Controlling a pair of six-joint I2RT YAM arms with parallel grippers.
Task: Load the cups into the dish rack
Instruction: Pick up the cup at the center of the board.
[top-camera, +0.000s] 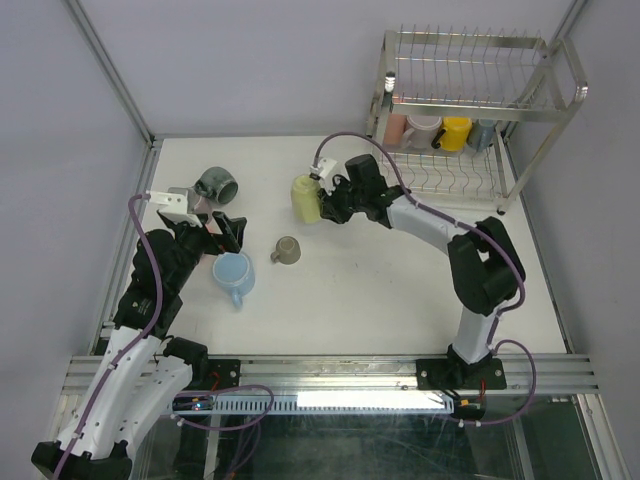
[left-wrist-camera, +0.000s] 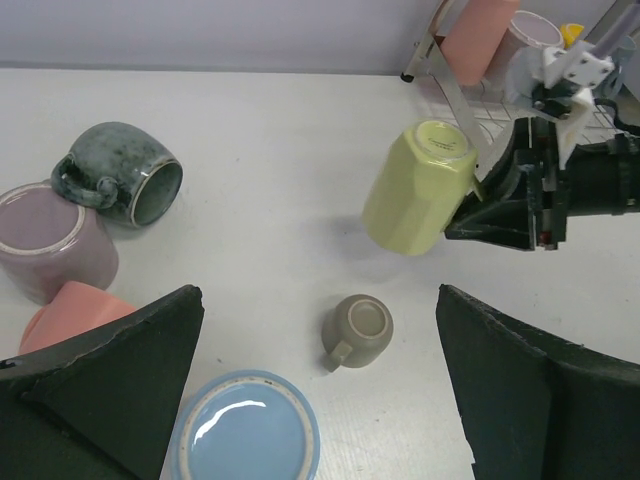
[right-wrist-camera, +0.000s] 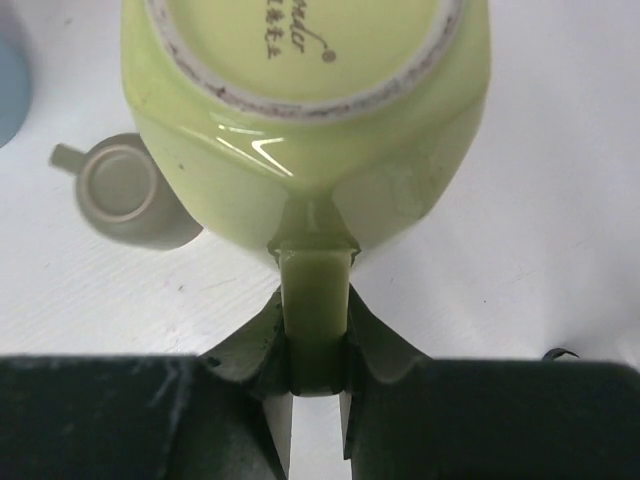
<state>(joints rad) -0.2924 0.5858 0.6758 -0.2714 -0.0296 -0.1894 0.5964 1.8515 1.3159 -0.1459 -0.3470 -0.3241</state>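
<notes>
the pale yellow-green cup (right-wrist-camera: 310, 100) hangs by its handle between my right fingers (right-wrist-camera: 318, 340), which are closed tight on that thin strap with the body sticking out beyond the tips. it is a glossy, faceted cup, base turned up and tilted, a ring of bare clay and small printed lettering showing on the bottom. i judge the handle grip is chosen so the mouth can go down onto the wires to drain. the cup sits out from the dish rack (top-camera: 460, 65), near its front corner on the open side, and the shadow below suggests it is just off the tabletop (top-camera: 400, 290).

inside the rack's lower shelf a few cups already stand in a row. farther from the rack lies a taupe cup (top-camera: 286, 251), mouth down, then a light blue cup (top-camera: 233, 272), and farthest off a mauve cup, beside a dark grey-green mug (top-camera: 216, 184) on its side.

my left fingers (left-wrist-camera: 320, 400) are spread wide with nothing in them, hovering over the blue cup.
</notes>
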